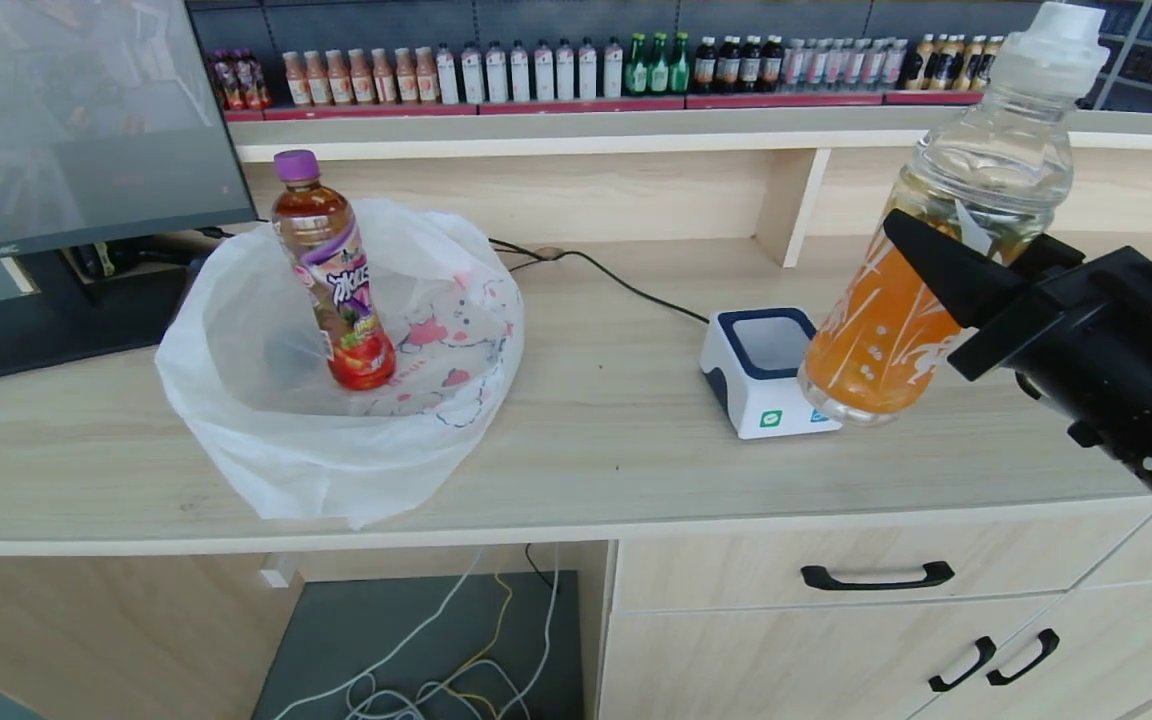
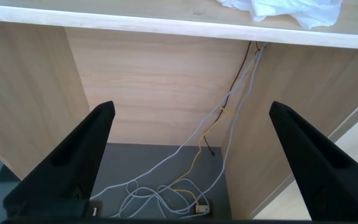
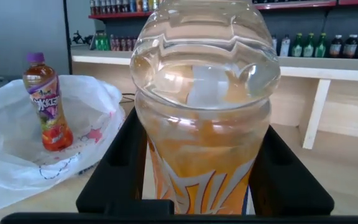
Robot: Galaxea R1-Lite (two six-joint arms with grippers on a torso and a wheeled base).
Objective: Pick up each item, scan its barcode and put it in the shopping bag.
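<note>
Two bottles show in the head view. The right gripper (image 1: 981,265), at three o'clock of the picture, is clamped on the orange bottle (image 1: 876,340). This bottle leans, with its white cap toward one o'clock and its bottom toward seven o'clock. The bottom hangs at the three o'clock edge of the scanner (image 1: 761,370), a white box with a dark blue rim that stands on the counter (image 1: 616,450). Whether the bottle touches the scanner cannot be told. At nine o'clock from the scanner, well apart from it, lies the open white shopping bag (image 1: 266,440). The purple-capped bottle (image 1: 331,285) stands inside it, a little tilted, with its cap toward eleven o'clock. A black cable (image 1: 616,280) runs from the scanner toward eleven o'clock. A dark monitor (image 1: 76,110) stands at ten o'clock of the bag, and a row of shelf bottles (image 1: 556,70) is along the back at twelve o'clock.

In the left wrist view, the left gripper (image 2: 191,155) holds nothing, and its two black fingers (image 2: 73,168) are wide apart. It is lower than the counter edge and faces the recess under the counter, where loose wires (image 2: 173,190) lie on the floor.

In the right wrist view, the orange bottle (image 3: 204,124) sits between the black fingers (image 3: 114,168) of the right gripper, which press it from both sides. Behind it are the shopping bag (image 3: 17,162) and the purple-capped bottle (image 3: 47,102) inside it.
</note>
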